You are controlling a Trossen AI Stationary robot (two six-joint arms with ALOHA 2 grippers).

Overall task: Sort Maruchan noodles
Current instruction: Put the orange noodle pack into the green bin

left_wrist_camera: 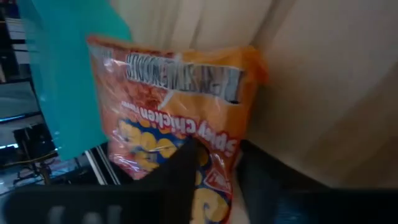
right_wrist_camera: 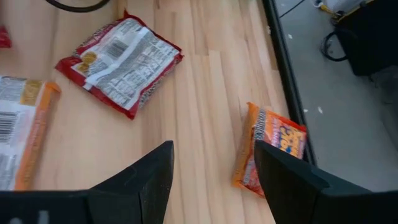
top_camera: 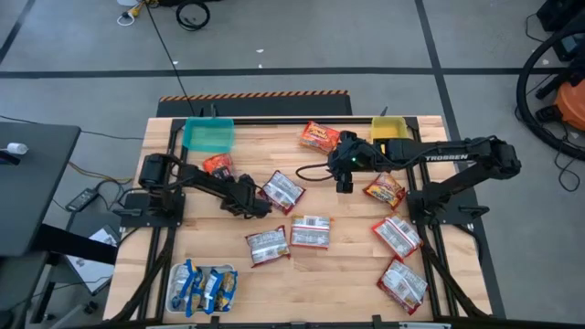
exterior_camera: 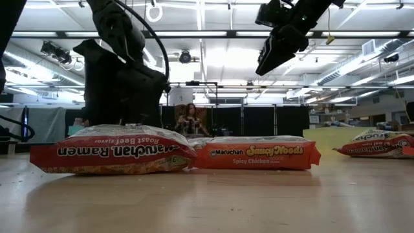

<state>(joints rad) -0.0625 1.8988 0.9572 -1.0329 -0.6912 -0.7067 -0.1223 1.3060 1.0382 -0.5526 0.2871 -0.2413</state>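
My left gripper is near the teal tray and is still closing on an orange Spicy Chicken noodle packet. The left wrist view fills with that packet, the teal tray beside it. My right gripper hangs open above the table's middle, holding nothing. In its wrist view a red-and-white packet and an orange packet lie flat on the wood ahead of its open fingers. Several more packets lie flat over the table, among them a red-and-white one and an orange one. My left gripper is closing on the orange packet at one short end, between its two dark fingers. The rest of the packet reaches out ahead of the fingers toward the teal tray. Whether its far end rests on anything, I cannot tell.
A yellow tray sits at the far edge on the right. A white tray at the near left corner holds blue-and-yellow packets. Red-and-white packets lie at the right, and others near the middle. A person sits far behind.
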